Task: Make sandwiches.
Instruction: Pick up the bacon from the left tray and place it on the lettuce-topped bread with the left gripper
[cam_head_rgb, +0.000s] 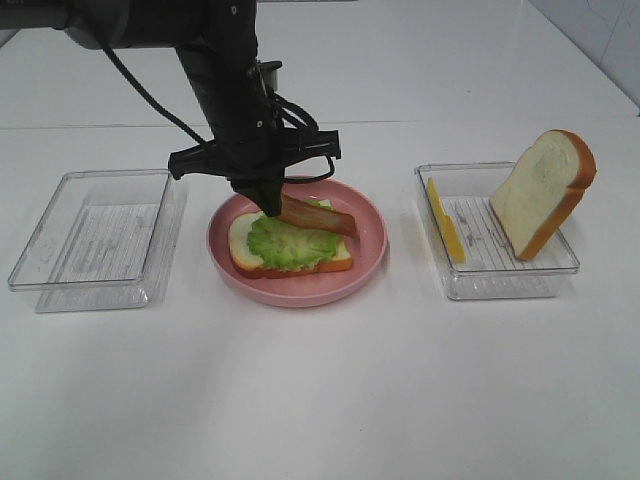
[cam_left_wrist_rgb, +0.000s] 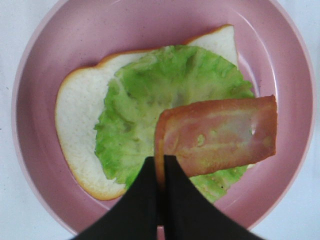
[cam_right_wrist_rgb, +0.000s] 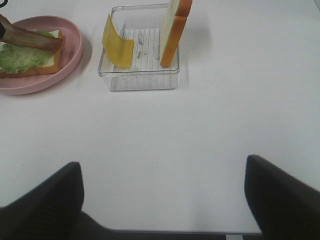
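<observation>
The left gripper (cam_left_wrist_rgb: 161, 164) pinches one end of the bacon strip (cam_left_wrist_rgb: 220, 132), the rest jutting sideways over the lettuce (cam_left_wrist_rgb: 147, 102) and bread slice (cam_left_wrist_rgb: 80, 117); the right gripper (cam_right_wrist_rgb: 162, 167) gapes wide.

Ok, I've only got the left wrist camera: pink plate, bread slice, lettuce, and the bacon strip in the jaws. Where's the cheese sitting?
Observer: The cheese slice is propped against the left wall of a clear tray just right of the pink plate.
Operator: And the bread slice for the top?
Observer: The second bread slice stands on edge in that same tray, towards its right side, apart from the cheese.
</observation>
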